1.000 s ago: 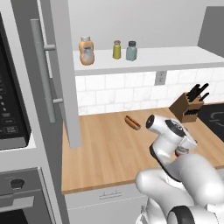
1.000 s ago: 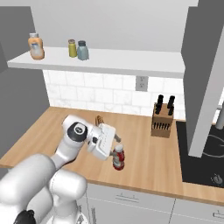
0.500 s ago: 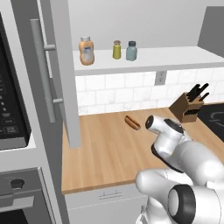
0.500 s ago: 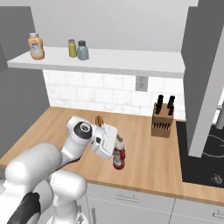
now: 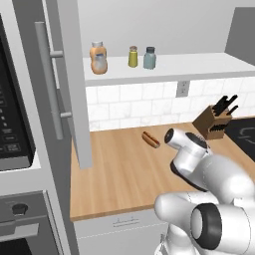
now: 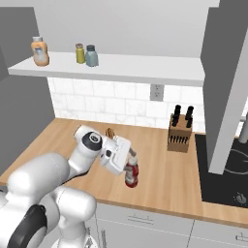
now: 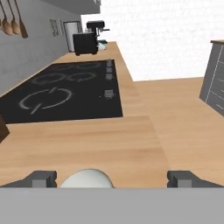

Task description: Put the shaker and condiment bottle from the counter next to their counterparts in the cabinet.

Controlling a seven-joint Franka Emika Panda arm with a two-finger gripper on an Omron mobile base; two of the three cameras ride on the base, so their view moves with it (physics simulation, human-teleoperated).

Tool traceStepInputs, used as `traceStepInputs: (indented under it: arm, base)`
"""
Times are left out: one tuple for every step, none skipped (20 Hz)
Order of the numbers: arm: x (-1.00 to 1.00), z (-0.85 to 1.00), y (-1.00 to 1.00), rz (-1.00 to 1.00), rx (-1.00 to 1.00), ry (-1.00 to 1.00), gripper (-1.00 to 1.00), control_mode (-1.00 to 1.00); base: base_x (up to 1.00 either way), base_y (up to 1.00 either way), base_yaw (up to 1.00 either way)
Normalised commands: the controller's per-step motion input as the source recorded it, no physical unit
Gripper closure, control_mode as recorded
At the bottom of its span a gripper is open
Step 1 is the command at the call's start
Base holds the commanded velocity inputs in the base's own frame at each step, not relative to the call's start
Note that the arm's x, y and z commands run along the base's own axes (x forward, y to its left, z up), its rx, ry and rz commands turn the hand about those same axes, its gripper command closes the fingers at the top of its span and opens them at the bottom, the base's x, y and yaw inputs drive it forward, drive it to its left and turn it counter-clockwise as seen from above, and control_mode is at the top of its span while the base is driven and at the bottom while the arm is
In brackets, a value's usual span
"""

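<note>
One item of the task is left on the light wooden counter: the red condiment bottle with a white label and white cap, standing upright near the front edge, left of the knife block. The pale blue-grey shaker with a dark grey cap already stands on the white cabinet shelf, just beside the yellow-green shaker; the plump orange bottle sits further left.

The two-finger gripper sits over the bottle's cap. In the hand view its fingers stand wide apart with a pale rounded top between them, holding nothing.

Risk: closing high on the cap, a slanted approach could tip the tall bottle or let it slip.

Since a second ago, the arm has eased slightly further over the bottle; nothing else moved.
</note>
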Motion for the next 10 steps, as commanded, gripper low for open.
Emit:
traceStepInputs:
  arm:
    - [-0.31,0.00,0.00,0.00,0.04,-0.04,-1.00,-1.00]
    - [-0.26,0.00,0.00,0.00,0.05,-0.02,-1.00,-1.00]
    - [-0.19,0.00,0.00,0.00,0.08,0.00,-1.00,-1.00]
    - [-0.18,0.00,0.00,0.00,0.09,0.00,-1.00,-1.00]
    - [-0.13,0.00,0.00,0.00,0.09,0.00,-1.00,-1.00]
    - [-0.05,0.00,0.00,0.00,0.09,0.00,-1.00,-1.00]
    - [0.00,0.00,0.00,0.00,0.09,0.00,-1.00,-1.00]
    - [0.00,0.00,0.00,0.00,0.09,0.00,-1.00,-1.00]
    - [0.00,0.00,0.00,0.00,0.08,0.00,-1.00,-1.00]
    - [0.09,0.00,0.00,0.00,0.06,0.00,-1.00,-1.00]
  base:
    - [0.00,0.00,0.00]
    - [0.00,0.00,0.00]
    - [0.00,0.00,0.00]
    - [0.00,0.00,0.00]
    - [0.00,0.00,0.00]
    - [0.00,0.00,0.00]
    - [0.00,0.00,0.00]
    - [0.00,0.00,0.00]
    - [0.00,0.00,0.00]
    - [0.00,0.00,0.00]
